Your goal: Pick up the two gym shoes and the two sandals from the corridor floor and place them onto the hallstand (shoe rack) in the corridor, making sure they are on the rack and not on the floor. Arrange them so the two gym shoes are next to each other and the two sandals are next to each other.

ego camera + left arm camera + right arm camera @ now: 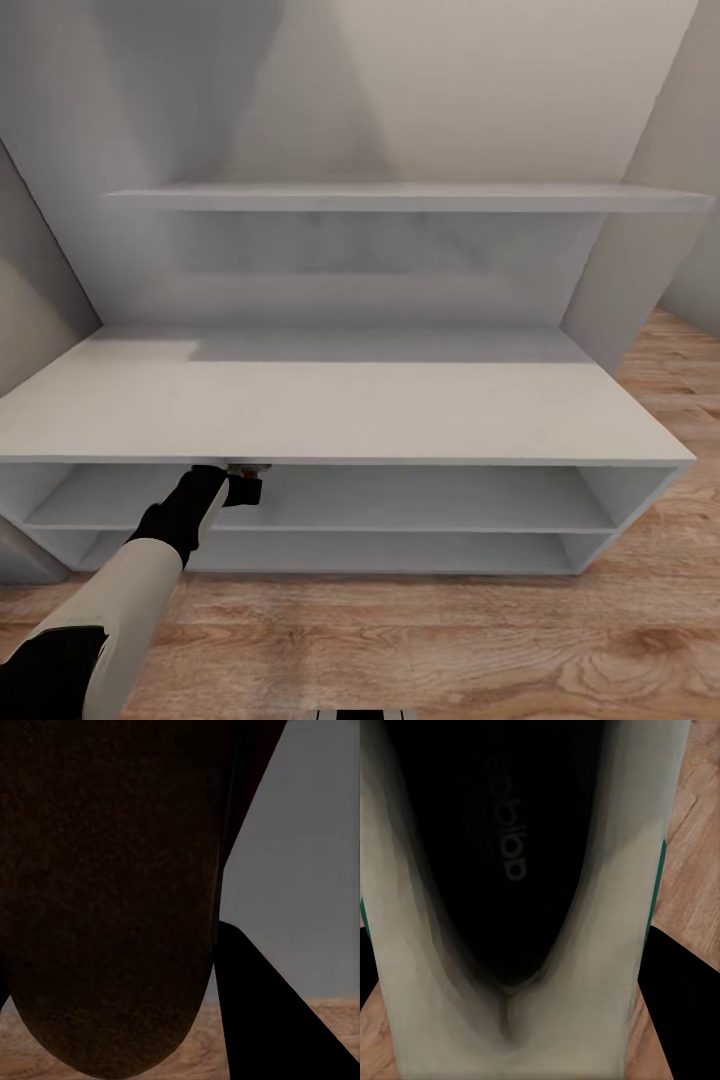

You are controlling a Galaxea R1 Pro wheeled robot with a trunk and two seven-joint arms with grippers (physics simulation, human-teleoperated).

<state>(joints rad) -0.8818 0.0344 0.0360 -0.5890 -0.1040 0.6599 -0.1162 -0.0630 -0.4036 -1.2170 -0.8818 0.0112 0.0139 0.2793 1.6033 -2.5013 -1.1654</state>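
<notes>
Head view: pale grey-white hallstand (330,400) stood on light brown wood-plank floor (450,640); left gripper (243,478) reached to the front of the upper low shelf, just under the bench top, grip not discernible there.

Left wrist view: clamped on a dark brown leather sandal (112,907), black finger (277,1020) beside it.

Right wrist view: clasped round a cream-white gym shoe (510,1020) with green side stripe, above the planks.

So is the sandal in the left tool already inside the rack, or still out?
Going in. In the head view the left tool reaches under the top of the hallstand, at its upper open shelf; the left wrist view shows the brown sandal close up.
</notes>
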